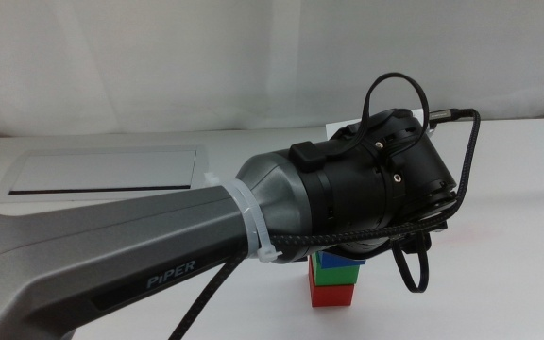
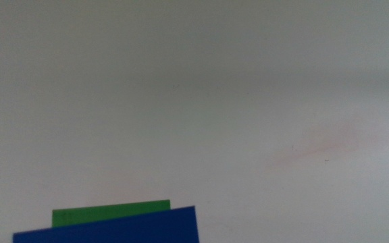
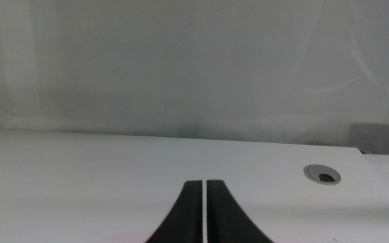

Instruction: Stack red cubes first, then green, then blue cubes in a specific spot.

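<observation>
The red cube [image 1: 331,294] stands on the white table near the front, covering the spot beneath it. The green cube [image 1: 339,274] sits on it, and a sliver of the blue cube [image 1: 326,257] shows on top of the green. My left arm's wrist [image 1: 376,184] hangs right over the stack and hides its gripper. In the left wrist view the blue cube [image 2: 113,229] lies above the green cube [image 2: 107,213], and no jaws show. My right gripper [image 3: 203,182] is shut and empty, high over bare table, away from the stack.
A long grey-framed panel [image 1: 107,175] with a dark slot lies at the back left. A round cable hole [image 3: 321,174] is in the table at the far right. The left arm's black cable [image 1: 414,269] loops down next to the stack.
</observation>
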Available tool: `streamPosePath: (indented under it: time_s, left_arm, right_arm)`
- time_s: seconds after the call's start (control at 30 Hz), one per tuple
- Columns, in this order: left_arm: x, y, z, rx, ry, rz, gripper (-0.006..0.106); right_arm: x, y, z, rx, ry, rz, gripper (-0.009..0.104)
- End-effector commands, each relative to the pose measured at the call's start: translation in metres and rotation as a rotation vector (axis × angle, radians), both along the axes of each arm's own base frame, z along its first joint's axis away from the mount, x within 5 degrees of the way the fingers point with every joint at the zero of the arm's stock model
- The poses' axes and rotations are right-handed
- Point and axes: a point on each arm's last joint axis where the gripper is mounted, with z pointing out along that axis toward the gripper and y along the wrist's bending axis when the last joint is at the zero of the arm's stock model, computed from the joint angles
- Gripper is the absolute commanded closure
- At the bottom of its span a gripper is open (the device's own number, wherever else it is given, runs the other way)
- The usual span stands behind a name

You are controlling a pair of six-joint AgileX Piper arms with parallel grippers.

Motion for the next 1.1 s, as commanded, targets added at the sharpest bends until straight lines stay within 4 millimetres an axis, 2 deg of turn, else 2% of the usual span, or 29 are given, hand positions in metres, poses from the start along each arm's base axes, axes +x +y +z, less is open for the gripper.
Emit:
streamPosePath:
  time_s: [0.0,0.13,0.23,0.37,0.5,0.63,0.77,0.9,1.07]
  left_arm:
    - [0.002,0.001,0.001,-0.014,-0.013,0.037,0.012]
    - [0.002,0.0,0.006,-0.002,-0.025,-0.009,0.012]
    - [0.003,0.001,0.021,0.001,-0.058,-0.074,0.012]
    - [0.003,0.006,0.06,-0.008,-0.148,-0.186,0.012]
    - [0.006,0.023,0.106,-0.019,-0.272,-0.314,0.012]
    - [0.023,0.066,0.145,-0.008,-0.362,-0.33,0.012]
    - [0.055,0.134,0.17,0.057,-0.403,-0.221,0.012]
    - [0.084,0.214,0.183,0.131,-0.405,-0.042,0.012]
    - [0.097,0.282,0.183,0.063,-0.332,0.06,0.013]
  right_arm:
    - [-0.001,0.0,-0.011,-0.011,0.03,-0.002,0.098]
    - [-0.001,0.0,-0.011,-0.011,0.03,-0.002,0.098]
    - [-0.001,0.0,-0.011,-0.011,0.03,-0.002,0.098]
    - [-0.001,0.0,-0.011,-0.011,0.03,-0.002,0.098]
    - [-0.001,0.0,-0.011,-0.011,0.03,-0.002,0.098]
    - [-0.001,0.0,-0.011,-0.011,0.03,-0.002,0.098]
    - [-0.001,0.0,-0.011,-0.011,0.03,-0.002,0.098]
    - [-0.001,0.0,-0.011,-0.011,0.03,-0.002,0.098]
    - [-0.001,0.0,-0.011,-0.011,0.03,-0.002,0.098]
